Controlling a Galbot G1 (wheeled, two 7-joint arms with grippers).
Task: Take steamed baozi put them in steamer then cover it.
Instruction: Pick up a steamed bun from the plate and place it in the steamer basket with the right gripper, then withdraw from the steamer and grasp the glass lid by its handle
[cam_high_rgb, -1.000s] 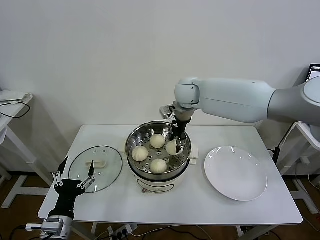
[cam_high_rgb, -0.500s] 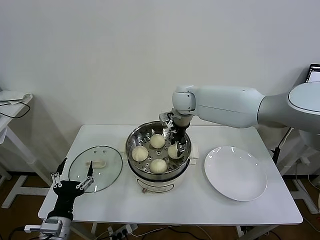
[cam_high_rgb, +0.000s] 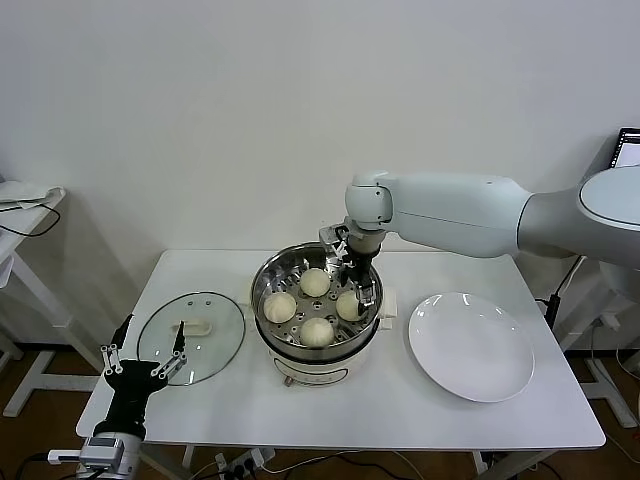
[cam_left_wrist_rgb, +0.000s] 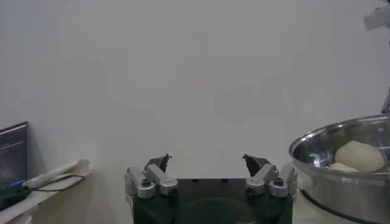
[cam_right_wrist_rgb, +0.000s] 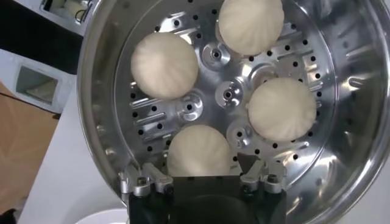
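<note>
Baozi released, cover next

Right gripper (cam_high_rgb: 358, 287) has spread its jaws, freeing the fourth of the steamed baozi (cam_right_wrist_rgb: 198, 150) directly beneath them. All four soft pleated buns sit in the shiny perforated steamer (cam_high_rgb: 268, 278). Left gripper (cam_high_rgb: 143, 368), jaws wide, waits beside the glass cover (cam_high_rgb: 215, 335) on the tabletop (cam_high_rgb: 400, 410).

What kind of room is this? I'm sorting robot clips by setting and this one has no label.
Probably a lab or test room staged as a kitchen. A plain white folding table against a bare wall holds only a steamer, a glass lid and a white plate; a monitor edge shows at right.
</note>
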